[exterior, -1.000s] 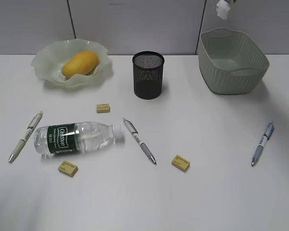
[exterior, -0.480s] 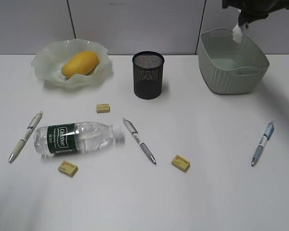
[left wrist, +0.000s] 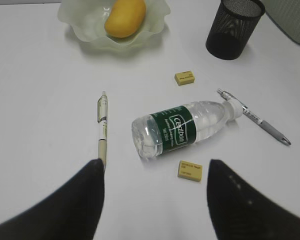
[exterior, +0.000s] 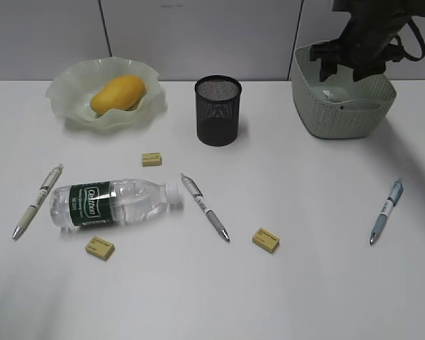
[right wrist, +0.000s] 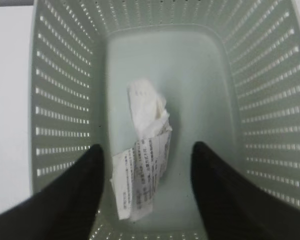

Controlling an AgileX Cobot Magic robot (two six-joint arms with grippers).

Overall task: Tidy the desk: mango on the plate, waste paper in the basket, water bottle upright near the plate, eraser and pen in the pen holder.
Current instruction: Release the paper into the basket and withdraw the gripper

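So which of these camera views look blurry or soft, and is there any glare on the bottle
Exterior view: sharp on the desk items, the right end effector dark and slightly smeared. Left wrist view: crisp, small bright highlights on the water bottle. Right wrist view: soft overall, though print on the waste paper in the basket remains faintly visible.

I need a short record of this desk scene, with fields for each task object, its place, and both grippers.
mango: in the plate
waste paper: lying in the basket
water bottle: on its side on the desk
pens: three, flat on the desk
erasers: three, on the desk
pen holder: upright, nothing visible in it
left gripper: open, empty, held up short of the bottle
right gripper: open, over the basket
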